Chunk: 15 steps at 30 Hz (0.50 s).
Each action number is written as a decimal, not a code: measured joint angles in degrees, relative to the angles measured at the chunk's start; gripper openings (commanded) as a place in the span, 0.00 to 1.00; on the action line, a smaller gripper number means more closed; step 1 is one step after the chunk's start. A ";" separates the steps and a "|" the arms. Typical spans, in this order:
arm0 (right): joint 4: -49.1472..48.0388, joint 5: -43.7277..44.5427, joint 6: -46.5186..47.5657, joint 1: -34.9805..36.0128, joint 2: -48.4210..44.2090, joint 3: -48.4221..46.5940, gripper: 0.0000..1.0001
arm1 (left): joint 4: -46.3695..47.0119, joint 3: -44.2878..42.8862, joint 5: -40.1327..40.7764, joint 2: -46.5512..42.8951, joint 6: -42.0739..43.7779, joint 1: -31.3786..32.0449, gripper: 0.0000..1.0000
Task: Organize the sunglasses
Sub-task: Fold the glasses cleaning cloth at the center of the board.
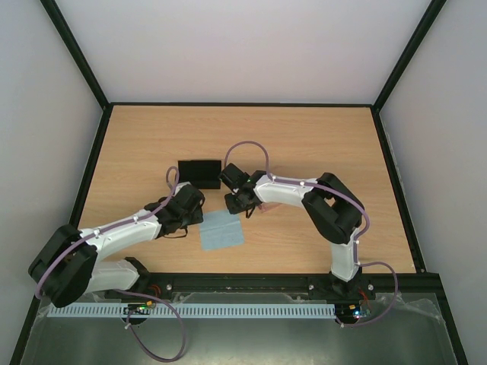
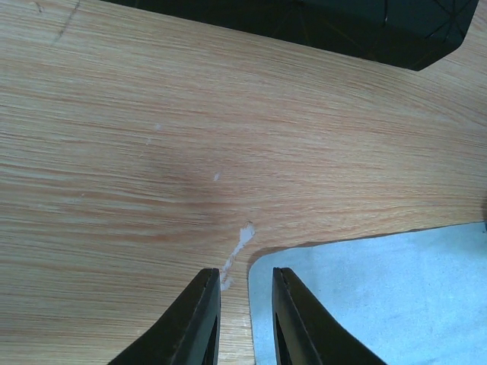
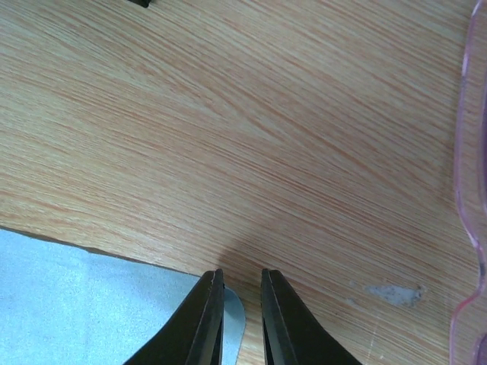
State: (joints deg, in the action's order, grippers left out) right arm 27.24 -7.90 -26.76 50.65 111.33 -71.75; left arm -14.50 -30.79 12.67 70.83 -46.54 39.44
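Observation:
The sunglasses (image 3: 472, 152) show only as a thin translucent pink frame at the right edge of the right wrist view; in the top view my right arm mostly hides them. A light blue cloth (image 1: 221, 230) lies flat on the table. My left gripper (image 1: 199, 215) is low over the cloth's upper left corner (image 2: 380, 296), jaws a little apart and empty (image 2: 246, 272). My right gripper (image 1: 237, 207) is low over the cloth's upper right corner (image 3: 76, 304), jaws a little apart and empty (image 3: 242, 272).
A black oblong case (image 1: 199, 172) lies just behind both grippers and fills the top of the left wrist view (image 2: 342, 23). The wooden table (image 1: 319, 144) is ringed by a black frame with white walls.

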 measured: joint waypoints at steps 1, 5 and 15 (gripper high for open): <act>-0.11 -0.04 0.04 0.00 0.02 0.00 0.14 | -0.13 -0.02 0.02 0.00 0.00 0.00 0.21; -0.44 -0.13 0.39 0.15 0.07 0.00 0.14 | -0.61 -0.20 0.04 -0.02 0.02 -0.04 0.21; -1.53 0.04 0.39 1.95 0.07 0.39 0.09 | -1.60 -0.35 0.09 -1.86 0.04 -0.26 0.21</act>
State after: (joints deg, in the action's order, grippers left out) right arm 25.71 -7.86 -26.37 52.60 111.39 -71.35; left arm -16.10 -31.14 12.75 68.97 -46.50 39.18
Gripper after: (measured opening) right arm 0.106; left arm 0.213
